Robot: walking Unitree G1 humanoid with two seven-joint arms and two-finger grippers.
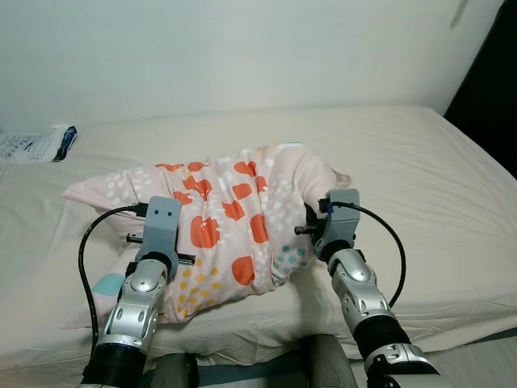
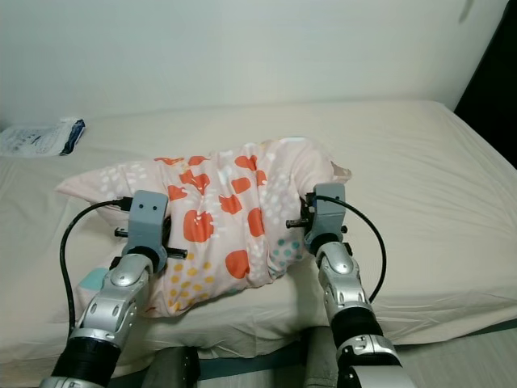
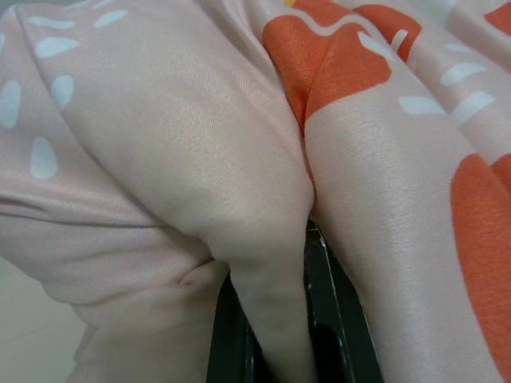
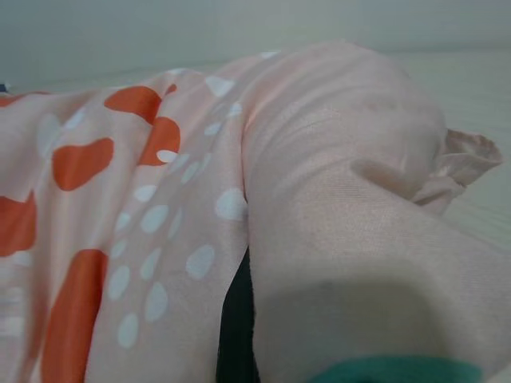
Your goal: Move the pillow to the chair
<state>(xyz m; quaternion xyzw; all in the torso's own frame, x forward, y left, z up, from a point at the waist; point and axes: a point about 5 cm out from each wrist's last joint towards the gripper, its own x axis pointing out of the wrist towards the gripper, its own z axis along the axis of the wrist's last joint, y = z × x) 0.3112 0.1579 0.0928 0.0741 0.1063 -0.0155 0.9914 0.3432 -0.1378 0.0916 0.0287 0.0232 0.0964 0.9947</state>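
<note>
**Pillow pinched from both ends**

At the near edge of the cream-sheeted bed (image 1: 452,186), the left gripper (image 3: 275,335) and right gripper (image 4: 239,335) each pinch a fold of the soft pink pillow with orange blotches and white dots (image 1: 234,218), bunching it between them, probably to lift it clear. It lies on the mattress, pressed around both pincers. Farther back, a white plastic packet (image 1: 36,144) rests near the wall.
</note>
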